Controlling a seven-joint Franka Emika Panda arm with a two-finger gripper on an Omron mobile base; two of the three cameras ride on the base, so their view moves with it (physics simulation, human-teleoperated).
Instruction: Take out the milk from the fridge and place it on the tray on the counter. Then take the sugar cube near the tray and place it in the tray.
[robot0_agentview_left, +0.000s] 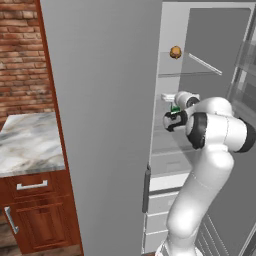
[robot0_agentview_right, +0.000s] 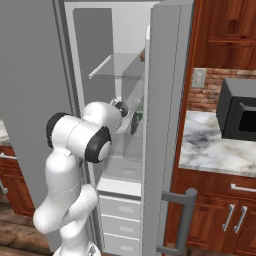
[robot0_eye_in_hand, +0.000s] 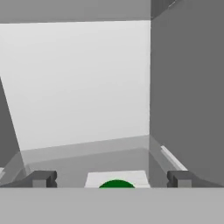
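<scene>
The fridge (robot0_agentview_left: 105, 100) stands open and my arm reaches in at the middle shelf. The milk (robot0_eye_in_hand: 116, 177) shows as a white carton top with a green cap, low between my fingertips (robot0_eye_in_hand: 41, 178). My gripper (robot0_eye_in_hand: 111, 179) is open, its jaws wide on either side of the carton and apart from it. From the left base view a bit of the milk's green marking (robot0_agentview_left: 174, 108) peeks out just by my hand (robot0_agentview_left: 172, 120). From the right base view the gripper (robot0_agentview_right: 135, 121) is inside the fridge. The tray and the sugar cube are out of view.
A small brown-orange ball (robot0_agentview_left: 175, 52) lies on the upper glass shelf. The open fridge door (robot0_agentview_right: 165, 125) stands right of my arm. The marble counter (robot0_agentview_right: 215, 145) beyond it carries a dark microwave (robot0_agentview_right: 240, 116). Another marble top (robot0_agentview_left: 30, 142) lies left of the fridge.
</scene>
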